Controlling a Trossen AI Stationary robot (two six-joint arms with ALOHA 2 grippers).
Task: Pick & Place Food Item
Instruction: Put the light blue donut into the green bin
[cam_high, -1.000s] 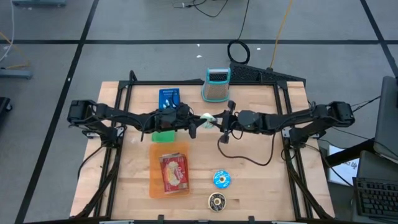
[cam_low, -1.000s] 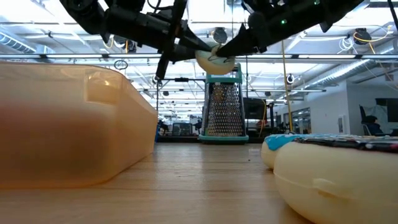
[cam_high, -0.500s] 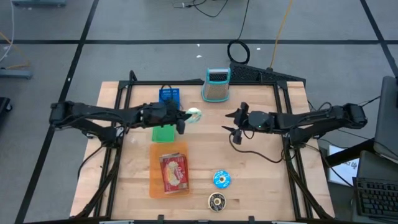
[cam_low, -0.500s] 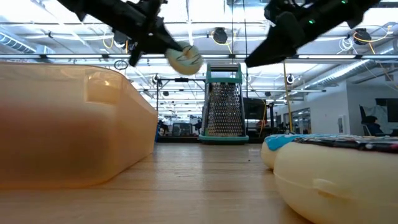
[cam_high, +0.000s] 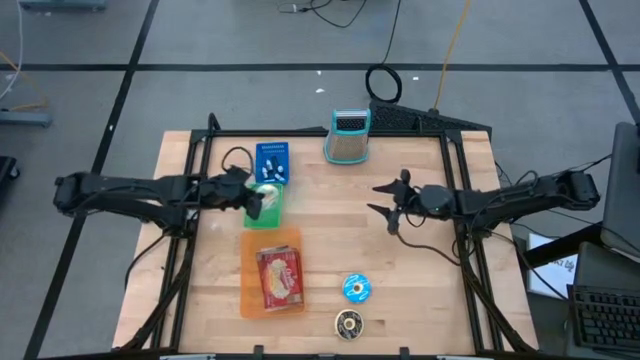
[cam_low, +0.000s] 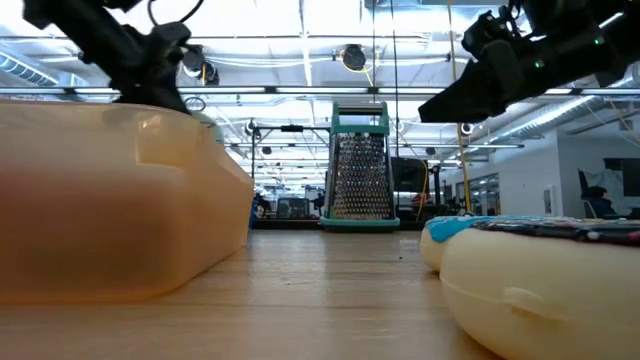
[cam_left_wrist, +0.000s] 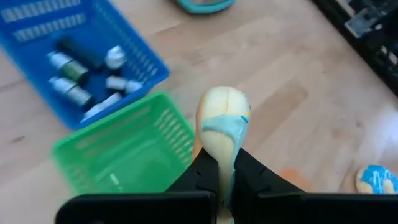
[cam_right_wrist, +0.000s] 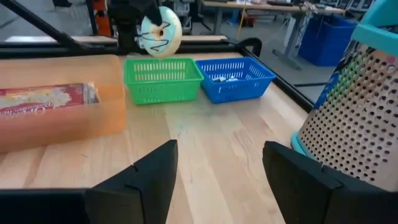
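Observation:
The food item (cam_left_wrist: 222, 118) is a pale round disc with a teal marking. My left gripper (cam_left_wrist: 224, 163) is shut on it and holds it just above the green basket (cam_high: 266, 213). The right wrist view shows the same item (cam_right_wrist: 160, 30) hanging over the green basket (cam_right_wrist: 163, 78). My right gripper (cam_high: 385, 207) stands open toward the table's right, with nothing between its fingers (cam_right_wrist: 152, 177). In the low view the orange container hides the item. My left gripper pinches the disc's two flat faces near its upper rim between its two fingers. The fingers come from the table's left, slanting down. The disc stands on edge beyond the fingertips, lifted clear above the green basket.
A blue basket (cam_high: 272, 158) with small bottles sits just beyond the green one. A metal grater (cam_high: 347, 135) stands at the far middle. An orange container (cam_high: 271, 275) with a red packet lies near the front, with a blue round item (cam_high: 356, 288) and a dark one (cam_high: 348, 322) to its right.
Both grippers met on the food item at the table's middle. My right gripper has opened, let go and drawn back toward the right edge. My left gripper has carried the item toward the left edge, tipping downward, until it hangs over the green basket.

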